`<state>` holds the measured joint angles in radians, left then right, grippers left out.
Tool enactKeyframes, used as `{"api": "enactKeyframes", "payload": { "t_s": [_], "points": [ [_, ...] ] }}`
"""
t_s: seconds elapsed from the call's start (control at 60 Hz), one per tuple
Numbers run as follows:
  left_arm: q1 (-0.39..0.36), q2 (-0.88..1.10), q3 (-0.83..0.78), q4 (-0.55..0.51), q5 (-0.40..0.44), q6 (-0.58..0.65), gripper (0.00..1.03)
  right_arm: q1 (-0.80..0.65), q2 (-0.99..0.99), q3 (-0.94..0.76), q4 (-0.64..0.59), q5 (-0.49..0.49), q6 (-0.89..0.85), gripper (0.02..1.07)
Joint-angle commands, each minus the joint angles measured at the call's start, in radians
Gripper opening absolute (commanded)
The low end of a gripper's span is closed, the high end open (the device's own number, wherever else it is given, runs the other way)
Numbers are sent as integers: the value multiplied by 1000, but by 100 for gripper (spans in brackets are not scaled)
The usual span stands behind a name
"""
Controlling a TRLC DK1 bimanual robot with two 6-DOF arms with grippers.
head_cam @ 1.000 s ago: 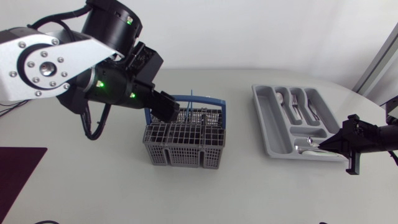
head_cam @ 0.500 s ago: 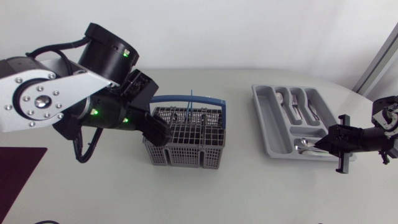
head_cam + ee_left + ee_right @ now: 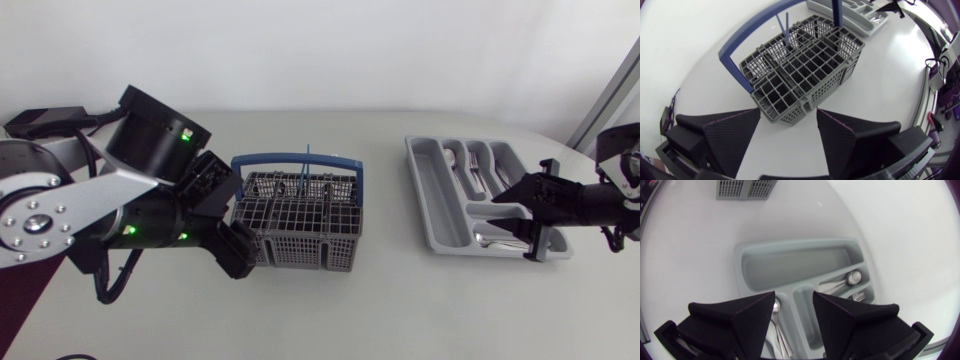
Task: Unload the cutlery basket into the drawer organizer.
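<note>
— Bright, even light from above; the matte white table takes it without glare.
— Shadows stay soft. Only a faint one lies under the grey mesh cutlery basket with the blue handle.
— In both wrist views straight edges bow, and the corners fall dark.
— The shiny steel spoon in the grey plastic organizer tray shows a small glint, perhaps from a ceiling lamp.

No readable text or labels anywhere.
</note>
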<state>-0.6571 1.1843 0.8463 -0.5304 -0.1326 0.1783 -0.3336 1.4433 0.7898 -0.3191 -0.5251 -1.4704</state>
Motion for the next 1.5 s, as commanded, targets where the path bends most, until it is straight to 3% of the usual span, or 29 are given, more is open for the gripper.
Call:
{"api": "enactKeyframes", "payload": {
  "t_s": [0.0,0.117,0.183,0.383,0.467,0.517,0.783,0.967,1.117,1.483],
  "points": [
    [-3,-14,-49,-8,-2,27,96,97,-32,-15,-21,-7,157,63],
    [-3,-18,-90,-5,-2,35,93,231,-26,19,-14,-9,329,63],
    [2,-18,-118,6,-1,43,84,288,8,57,9,-24,433,60],
    [34,-6,-196,67,16,61,48,413,169,201,40,-61,628,19],
    [74,3,-200,89,36,82,32,438,244,276,37,-67,680,8],
    [100,15,-199,101,56,93,25,450,285,321,32,-73,706,8],
    [159,112,-184,173,105,109,25,518,494,591,-32,-130,894,8],
    [183,166,-167,224,119,110,25,559,652,789,-178,-210,934,8],
    [235,225,-121,257,140,139,25,582,646,769,-261,-256,875,8],
    [309,451,106,297,197,159,25,548,443,506,-287,-286,776,8]
  ]
}}
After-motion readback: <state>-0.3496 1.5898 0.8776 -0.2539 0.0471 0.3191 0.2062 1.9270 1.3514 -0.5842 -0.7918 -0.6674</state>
